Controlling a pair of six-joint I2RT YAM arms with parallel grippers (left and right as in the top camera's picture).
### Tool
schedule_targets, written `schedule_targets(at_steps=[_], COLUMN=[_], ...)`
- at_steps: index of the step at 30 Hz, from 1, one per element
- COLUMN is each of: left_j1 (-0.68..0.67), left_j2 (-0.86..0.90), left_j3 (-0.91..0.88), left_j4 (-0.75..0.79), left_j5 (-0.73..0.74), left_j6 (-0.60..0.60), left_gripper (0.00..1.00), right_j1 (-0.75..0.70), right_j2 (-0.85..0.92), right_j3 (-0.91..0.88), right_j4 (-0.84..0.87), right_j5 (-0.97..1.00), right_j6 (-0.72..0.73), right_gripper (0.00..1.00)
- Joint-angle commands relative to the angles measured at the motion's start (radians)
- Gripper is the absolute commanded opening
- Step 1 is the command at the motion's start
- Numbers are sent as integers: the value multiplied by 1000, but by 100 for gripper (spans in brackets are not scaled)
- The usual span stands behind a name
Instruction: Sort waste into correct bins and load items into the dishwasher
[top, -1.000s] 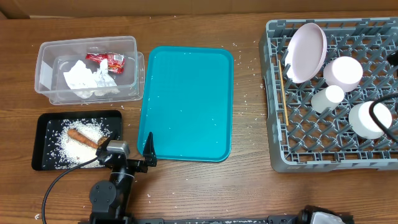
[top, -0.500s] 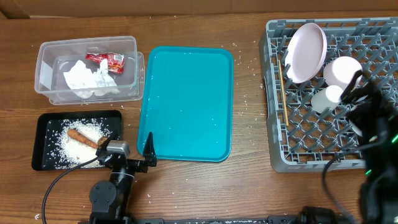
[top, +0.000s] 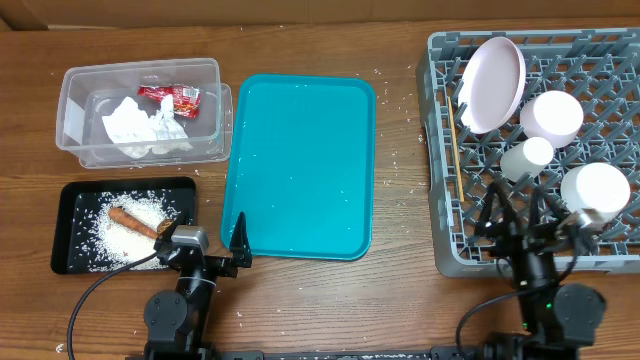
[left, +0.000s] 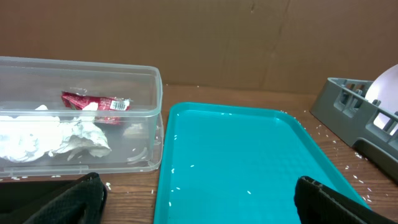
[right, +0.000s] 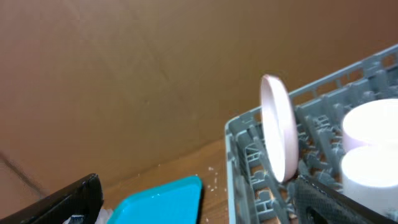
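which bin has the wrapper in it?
The clear tub, back left: the red-and-white wrapper lies in it beside the napkin. The black tray holds rice and food scraps instead.

Teal tray (top: 300, 165) flat on the wooden table (top: 400, 300), long side running away from the left gripper (top: 204, 240). Sits just ahead of it, slightly to its right; near-left corner lies between its jaws. Brown cardboard wall (left: 249, 43) upright well ahead, past the tray's far edge.
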Motion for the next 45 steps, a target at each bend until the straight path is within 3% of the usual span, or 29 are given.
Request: schedule_targets(at_steps=[1, 11, 17, 23, 45], left_j1=[6, 6, 6, 6, 6], left_j2=[-11, -11, -11, -11, -11], left_j3=[-5, -5, -5, -5, -5], left_j4=[0, 0, 0, 0, 0], left_j5=[-11, -11, -11, -11, -11], left_j6=[19, 19, 19, 19, 19], left_gripper=[100, 100, 100, 100, 100], right_j1=[10, 77, 99, 99, 99], right_j2=[-74, -142, -142, -142, -141], right_j3=[-93, -194, -193, -193, -193], right_j4=[52, 47, -36, -36, -35], right_j5=[-49, 106, 114, 116, 123], right_j6=[-20, -21, -293, -458, -461], right_gripper=[100, 100, 100, 100, 100])
